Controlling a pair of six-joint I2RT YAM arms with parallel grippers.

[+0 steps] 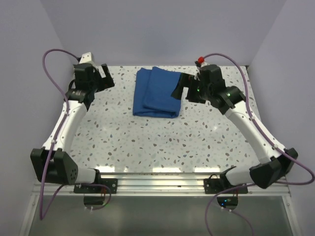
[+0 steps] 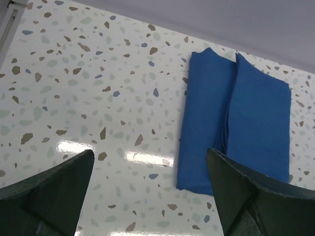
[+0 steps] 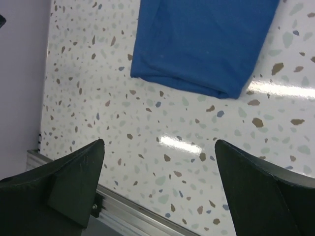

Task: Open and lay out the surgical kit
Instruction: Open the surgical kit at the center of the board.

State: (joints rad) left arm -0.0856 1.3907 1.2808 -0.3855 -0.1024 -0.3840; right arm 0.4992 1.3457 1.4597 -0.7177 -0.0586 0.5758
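The royal-blue cloth wrap (image 1: 156,92) lies folded shut on the speckled table at the back centre. It also shows in the left wrist view (image 2: 236,118) and the right wrist view (image 3: 202,42). The steel tray, scissors, forceps and tweezers are hidden. My left gripper (image 1: 104,77) is open and empty, raised to the left of the wrap; in its own view (image 2: 150,160) the wrap's near corner sits by its right finger. My right gripper (image 1: 183,88) is open and empty, just right of the wrap, above the table (image 3: 160,145).
The speckled table (image 1: 162,137) is walled in by pale lilac panels at the back and sides. An aluminium rail (image 1: 157,174) runs along the near edge; it also shows in the right wrist view (image 3: 138,216). Purple cables (image 1: 49,64) loop from both arms.
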